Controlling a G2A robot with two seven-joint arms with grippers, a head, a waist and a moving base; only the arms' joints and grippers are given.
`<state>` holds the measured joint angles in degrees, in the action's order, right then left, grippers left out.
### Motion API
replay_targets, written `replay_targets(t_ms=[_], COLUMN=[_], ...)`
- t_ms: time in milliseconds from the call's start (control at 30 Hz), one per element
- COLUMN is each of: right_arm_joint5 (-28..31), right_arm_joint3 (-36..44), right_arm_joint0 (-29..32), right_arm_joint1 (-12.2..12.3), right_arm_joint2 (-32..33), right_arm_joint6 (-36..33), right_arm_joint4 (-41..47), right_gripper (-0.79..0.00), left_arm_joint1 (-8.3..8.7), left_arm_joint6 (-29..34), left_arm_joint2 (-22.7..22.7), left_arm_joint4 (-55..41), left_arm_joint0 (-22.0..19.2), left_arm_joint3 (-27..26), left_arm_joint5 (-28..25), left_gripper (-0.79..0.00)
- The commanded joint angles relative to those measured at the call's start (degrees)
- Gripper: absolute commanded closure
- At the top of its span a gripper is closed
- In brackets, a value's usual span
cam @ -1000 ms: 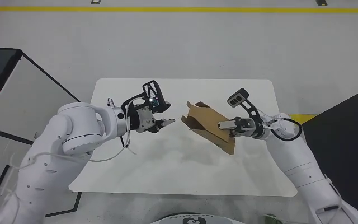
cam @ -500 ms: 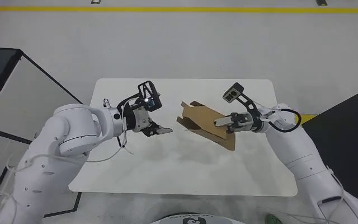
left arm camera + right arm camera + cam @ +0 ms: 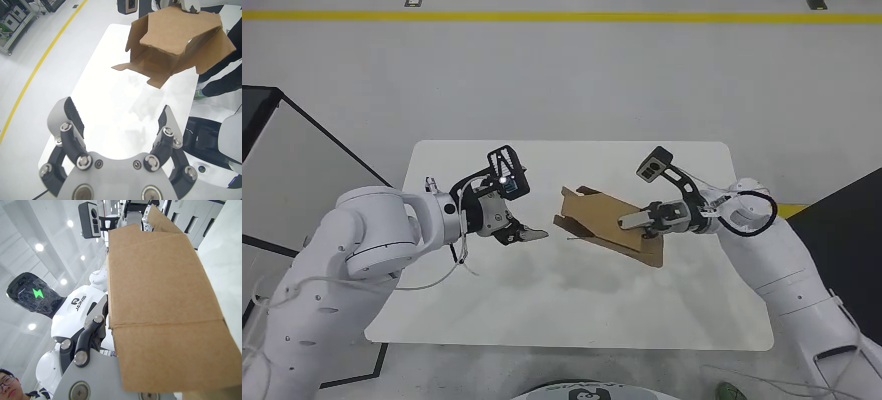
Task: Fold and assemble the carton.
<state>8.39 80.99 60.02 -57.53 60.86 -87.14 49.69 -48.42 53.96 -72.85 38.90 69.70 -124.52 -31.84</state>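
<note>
A brown cardboard carton (image 3: 604, 225) hangs tilted above the middle of the white table (image 3: 572, 310), its end flaps loose and spread. My right gripper (image 3: 634, 219) is shut on one of its panels from the right side. In the right wrist view the carton (image 3: 162, 306) covers most of the gripper. My left gripper (image 3: 535, 234) is open to the left of the carton, a short gap away. The left wrist view looks past its open black-padded fingers (image 3: 73, 115) into the carton's open end (image 3: 170, 45), with nothing between them.
The table's white top (image 3: 105, 106) lies bare under both arms. A yellow floor line (image 3: 562, 16) runs along the far side. A black frame (image 3: 282, 120) stands left of the table. A person's dark legs (image 3: 223, 83) stand off the table's edge in the left wrist view.
My right gripper has carried the carton a little to the left and rotated it. My left gripper has stayed nearly in place and opened fully.
</note>
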Motion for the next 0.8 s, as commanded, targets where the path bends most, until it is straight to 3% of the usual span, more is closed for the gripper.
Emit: replay_targets(t_ms=[0,367,567,767], right_arm_joint5=[0.39,3.88,6.78,7.90], right_arm_joint3=[0.70,4.02,3.68,3.22], right_arm_joint0=[-1.00,-8.36,-13.21,-15.50], right_arm_joint1=[0.33,4.18,6.46,8.53], right_arm_joint2=[0.67,-4.04,-10.09,-14.23], right_arm_joint6=[-0.86,-0.86,-0.86,-0.86], right_arm_joint4=[-3.80,-11.50,-8.40,0.17], right_gripper=[0.000,0.000,0.000,0.000], left_arm_joint1=[0.00,0.00,0.00,0.00], left_arm_joint6=[0.00,0.00,0.00,0.00], left_arm_joint2=[0.00,0.00,0.00,0.00], left_arm_joint4=[0.00,0.00,0.00,0.00], left_arm_joint0=[0.00,0.00,0.00,0.00], left_arm_joint3=[0.00,0.00,0.00,0.00], left_arm_joint5=[0.00,0.00,0.00,0.00], left_gripper=[-0.785,-0.785,-0.785,-0.785])
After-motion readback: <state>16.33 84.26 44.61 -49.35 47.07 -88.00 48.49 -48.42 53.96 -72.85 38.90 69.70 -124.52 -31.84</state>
